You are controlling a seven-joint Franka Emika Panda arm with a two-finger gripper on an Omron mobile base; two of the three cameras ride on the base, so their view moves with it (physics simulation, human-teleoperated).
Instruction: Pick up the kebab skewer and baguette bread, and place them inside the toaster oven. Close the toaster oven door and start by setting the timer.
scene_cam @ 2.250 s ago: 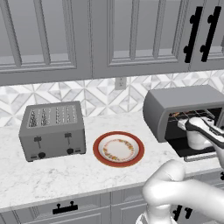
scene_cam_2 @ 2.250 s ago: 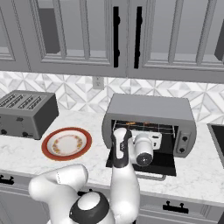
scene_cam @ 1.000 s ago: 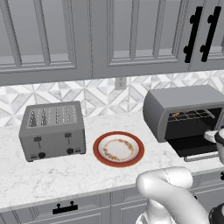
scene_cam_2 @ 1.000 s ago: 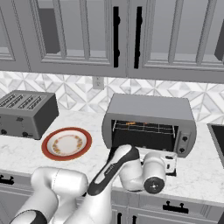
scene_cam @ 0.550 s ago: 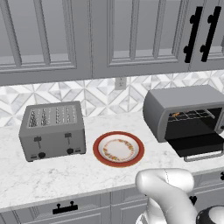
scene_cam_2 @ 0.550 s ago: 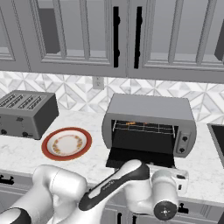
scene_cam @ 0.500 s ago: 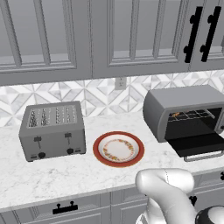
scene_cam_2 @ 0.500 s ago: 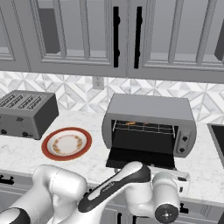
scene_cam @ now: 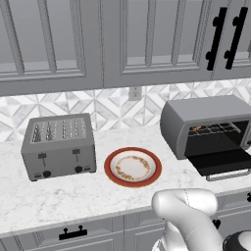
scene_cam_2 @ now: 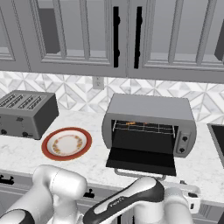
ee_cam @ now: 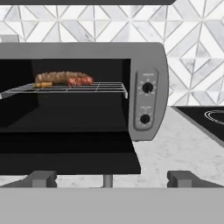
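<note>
Grey panelled cabinets and a diamond-tiled backsplash stand behind a white marble worktop [scene_cam: 59,196]. On it sit a four-slot toaster [scene_cam: 59,146], a red-rimmed plate [scene_cam: 133,167] with no food on it, and the toaster oven [scene_cam_2: 148,122].

The toaster oven door [scene_cam_2: 142,161] lies folded down and open. In the hand view the kebab skewer [ee_cam: 46,84] and the baguette bread [ee_cam: 61,78] lie together on the wire rack [ee_cam: 70,89], the skewer at the near edge of the loaf.

The gripper [ee_cam: 111,179] sits low before the door's front edge, fingers spread wide, holding nothing.

Judgement: the door is a stiff, hinged glass panel, moderately heavy; its long bar handle is the best purchase, pushed upward from below. The knobs [ee_cam: 147,88] are small, smooth and likely slippery; pinch across the lower one [ee_cam: 145,118] squarely.

No brand, label or legible writing is visible; the dial markings are too small to read.
</note>
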